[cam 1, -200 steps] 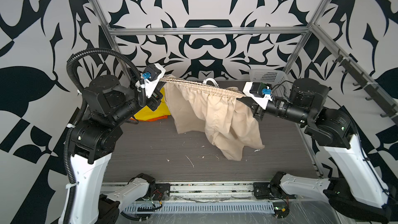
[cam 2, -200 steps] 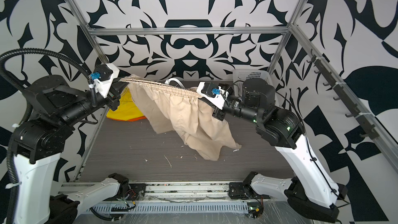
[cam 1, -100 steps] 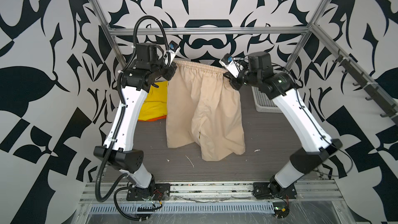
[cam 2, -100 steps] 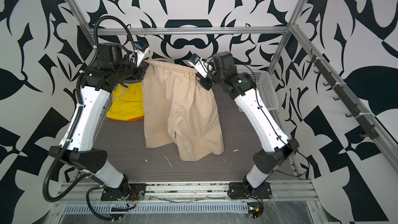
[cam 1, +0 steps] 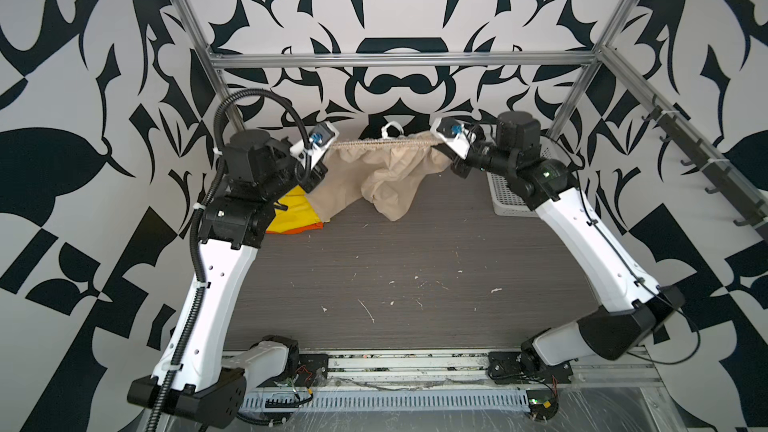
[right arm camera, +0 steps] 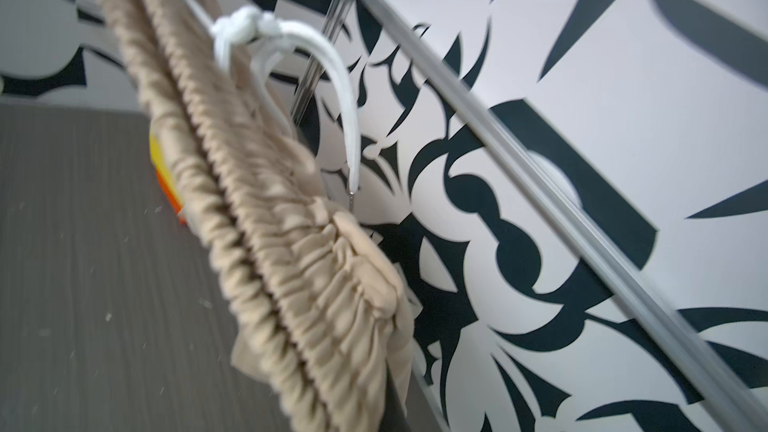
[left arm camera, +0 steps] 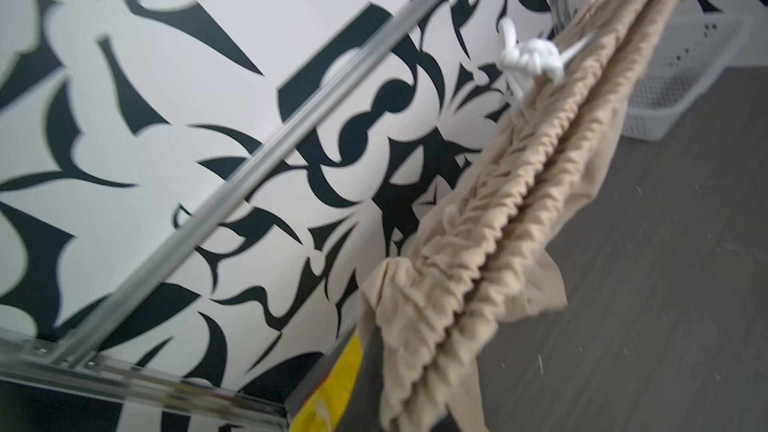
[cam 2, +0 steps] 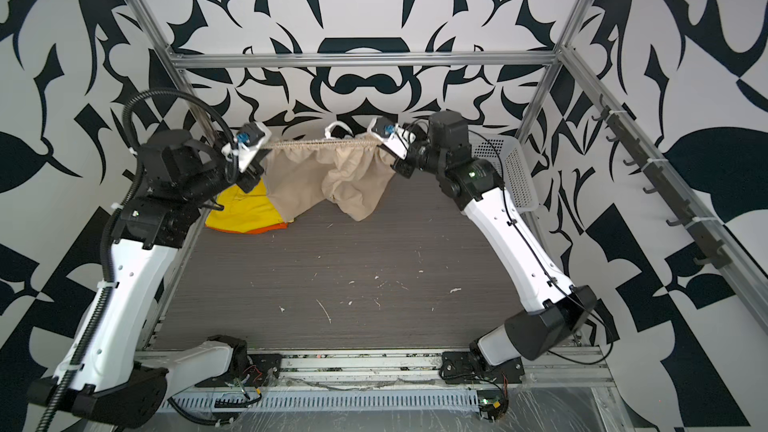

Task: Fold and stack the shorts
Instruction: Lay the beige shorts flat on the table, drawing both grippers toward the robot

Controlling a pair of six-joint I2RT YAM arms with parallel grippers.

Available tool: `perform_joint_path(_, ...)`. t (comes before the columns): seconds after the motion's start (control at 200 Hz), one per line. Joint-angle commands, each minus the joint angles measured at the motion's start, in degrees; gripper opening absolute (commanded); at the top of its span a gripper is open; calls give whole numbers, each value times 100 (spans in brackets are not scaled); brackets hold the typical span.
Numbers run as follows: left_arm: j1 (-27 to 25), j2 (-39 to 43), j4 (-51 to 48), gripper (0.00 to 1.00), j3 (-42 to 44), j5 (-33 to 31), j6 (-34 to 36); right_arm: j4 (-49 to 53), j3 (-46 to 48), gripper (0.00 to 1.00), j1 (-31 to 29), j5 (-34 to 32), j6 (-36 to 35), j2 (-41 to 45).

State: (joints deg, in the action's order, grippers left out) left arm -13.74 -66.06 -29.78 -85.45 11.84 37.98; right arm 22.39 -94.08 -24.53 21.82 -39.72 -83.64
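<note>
The left claw (cam 1: 327,148) and right claw (cam 1: 437,142) each pinched an end of the beige shorts (cam 1: 386,168), waistband taut above the table (cam 1: 415,268); the legs hung bunched, so lowering now risked trapped creases.

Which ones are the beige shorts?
Look at the far end of the grey table. The beige shorts hang there, held up by their waistband. The yellow shorts beside them lie flat; only the beige ones are lifted, with a white knotted string.
</note>
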Motion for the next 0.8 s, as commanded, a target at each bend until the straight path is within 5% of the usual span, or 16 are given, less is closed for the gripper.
perform_joint_path(0.0, -62, 64, -438, 0, 992, -497, 672, -256, 1292, 0, 177, -286, -998, -31)
perform_joint_path(0.255, -1384, 353, -1307, 0, 2342, -521, 409, -10, 3274, 2, 186, -775, -968, 477)
perform_joint_path(0.385, -2155, 366, -1590, 0, 2670, -537, 53, 243, 3845, 16, 186, -883, -279, 928)
perform_joint_path(0.53, -2937, 254, -1663, 0, 2943, -144, -648, 465, 4178, 44, 186, -898, 1579, 1631)
perform_joint_path(0.8, -4312, -618, -374, 0, 3483, 97, -2030, 1026, 4513, 62, 186, -932, 5737, 2490)
